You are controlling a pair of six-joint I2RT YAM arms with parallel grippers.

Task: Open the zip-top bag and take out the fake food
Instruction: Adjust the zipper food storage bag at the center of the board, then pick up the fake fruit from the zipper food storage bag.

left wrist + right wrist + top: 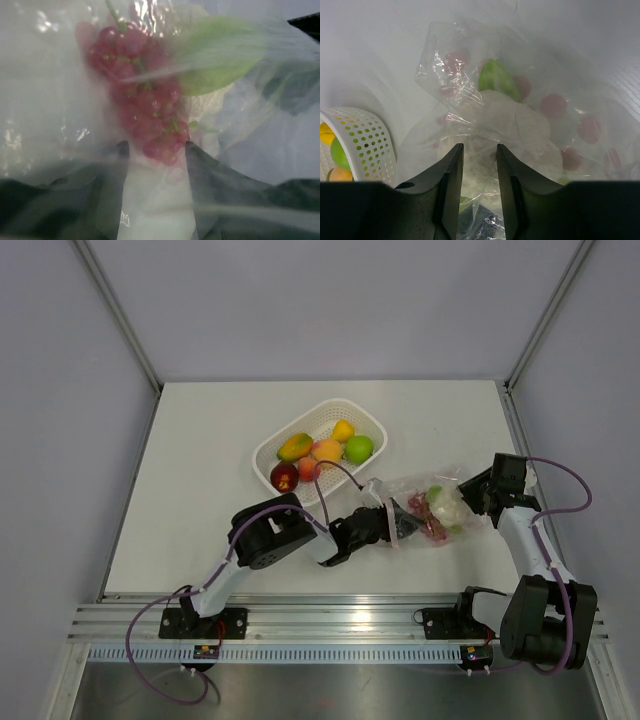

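Left tool [156, 146] right at lens: fingers half apart under cloudy film, dark red grape bunch [145, 100] tip between them, gripped or not, can't tell. Right tool [479, 147] narrow, crinkly film in gap, pinch unclear. Zip-top bag [412, 490] on tabletop [200, 460], center-right of top view, holds grapes plus pale leafy piece [512, 122]. White perforated basket [272, 455], upper middle of frame: glossy red apple [284, 477], green apple [359, 448], orange [327, 450], yellow bits [343, 430].

White table [190, 490] — basket [298, 420], zip-top bag [445, 480]
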